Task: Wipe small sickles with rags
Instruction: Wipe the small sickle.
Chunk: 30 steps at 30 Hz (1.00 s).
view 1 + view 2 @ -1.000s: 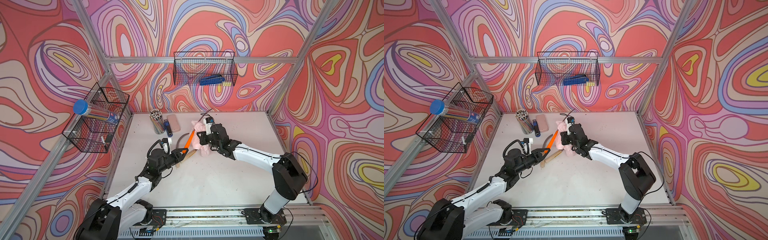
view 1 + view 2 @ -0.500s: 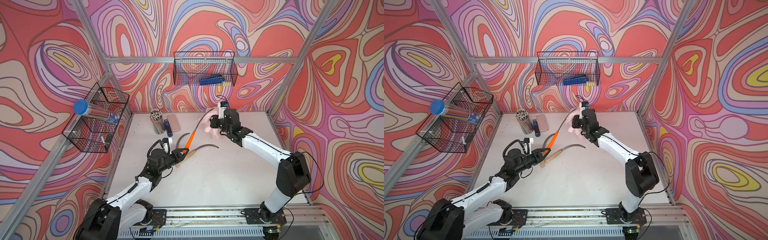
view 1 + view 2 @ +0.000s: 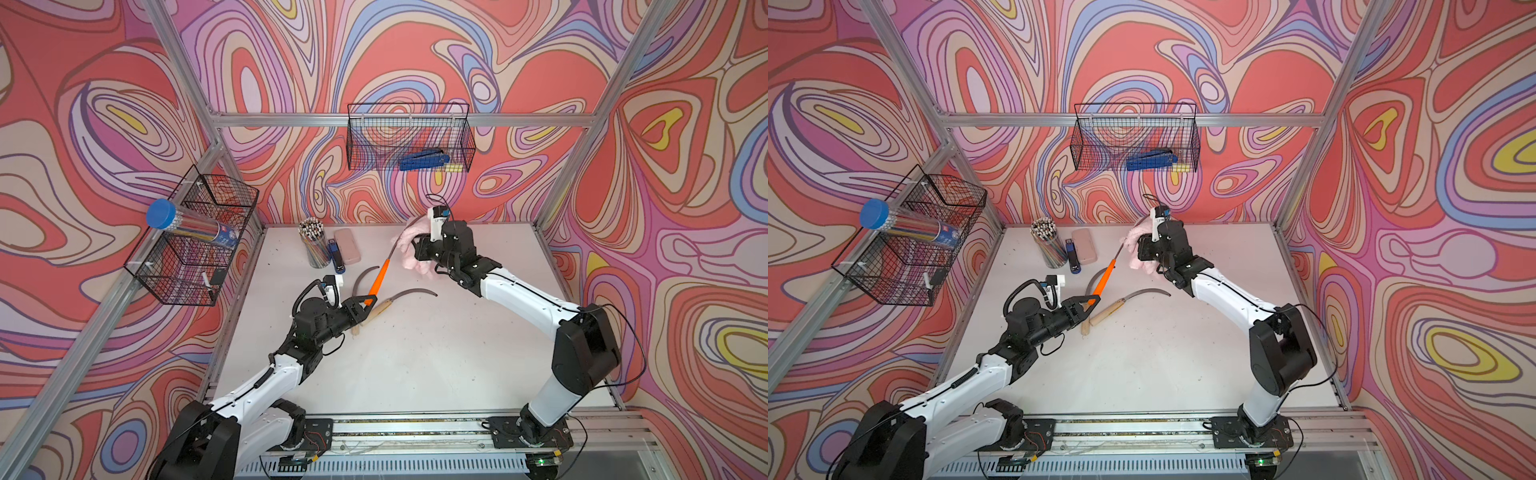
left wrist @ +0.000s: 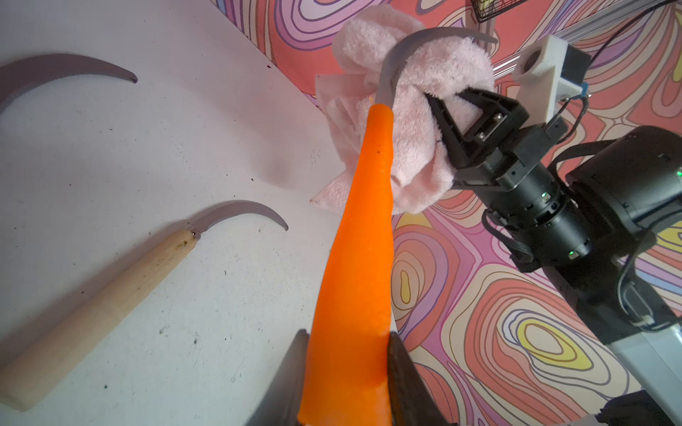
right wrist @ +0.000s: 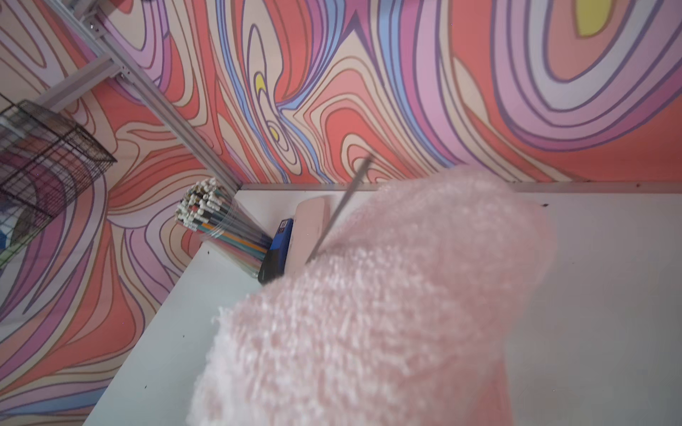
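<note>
The left gripper (image 3: 363,306) is clamped narrowly on the butt of the orange-handled sickle (image 3: 379,280). It holds the sickle lifted off the table (image 3: 415,365) and angled toward the far wall, so the grey blade (image 4: 391,61) juts clear of the jaws, presumably to leave all the metal open to the cloth. The right gripper (image 4: 452,107) is pinched tight on a bunched fold of the pale pink rag (image 4: 413,155), carried in the air near the back of the table. In the left wrist view the blade's curve lies against the fluffy wad, so this sickle appears to be mid-wipe. In the right wrist view the rag fills the lower middle of the picture and only a thin sliver of blade pokes past it. Under the raised handle two wooden-handled sickles lie flat on the table: one (image 3: 388,303) just beside the left gripper, the other (image 3: 360,279) with its handle mostly hidden beneath that gripper. A pencil cup (image 3: 314,249), a blue stapler (image 3: 336,255) and a smooth pink case (image 3: 347,245) stand near the far left corner, apart from the stroke. The wire baskets (image 3: 409,137) hang on the walls, well clear. Nothing seems to block the wiping, though lowering the left arm would meet the sickles below.
</note>
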Available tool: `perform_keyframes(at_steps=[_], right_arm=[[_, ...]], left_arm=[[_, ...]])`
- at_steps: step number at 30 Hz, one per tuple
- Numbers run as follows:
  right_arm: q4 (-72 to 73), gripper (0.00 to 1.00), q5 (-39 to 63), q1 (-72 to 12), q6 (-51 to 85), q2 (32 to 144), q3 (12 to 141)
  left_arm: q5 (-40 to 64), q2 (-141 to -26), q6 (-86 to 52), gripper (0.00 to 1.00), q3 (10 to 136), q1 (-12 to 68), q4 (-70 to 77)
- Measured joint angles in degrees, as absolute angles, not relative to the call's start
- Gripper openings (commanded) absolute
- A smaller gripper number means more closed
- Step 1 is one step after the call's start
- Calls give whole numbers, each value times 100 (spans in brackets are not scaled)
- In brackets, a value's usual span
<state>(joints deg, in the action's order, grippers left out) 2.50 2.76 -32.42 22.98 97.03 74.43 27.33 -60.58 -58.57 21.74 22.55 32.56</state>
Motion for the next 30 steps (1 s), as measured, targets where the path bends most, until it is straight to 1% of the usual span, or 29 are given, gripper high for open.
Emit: perform_keyframes(at_steps=[6,14,17,24,30], right_arm=[[460,0,204,-3924,2298,9741,7008],[497,0,-73,-3935,2296,9627,6864],[410,0,10,-3710,2314,9476,6866],[183,0,-12,-2650,2368,9080,6954],[43,0,-49,-2296,2436,8729,7043]], left_arm=[[2620,-6128,-5872,0,2156,2244,3212],[2602,-6130,-5872,0,2152,2246,3192],[2637,-6130,-5872,0,2152,2246,3194],[2683,-6125,-5867,0,2152,2255,3190],[2585,-6093,-5850,0,2121,2255,3118]])
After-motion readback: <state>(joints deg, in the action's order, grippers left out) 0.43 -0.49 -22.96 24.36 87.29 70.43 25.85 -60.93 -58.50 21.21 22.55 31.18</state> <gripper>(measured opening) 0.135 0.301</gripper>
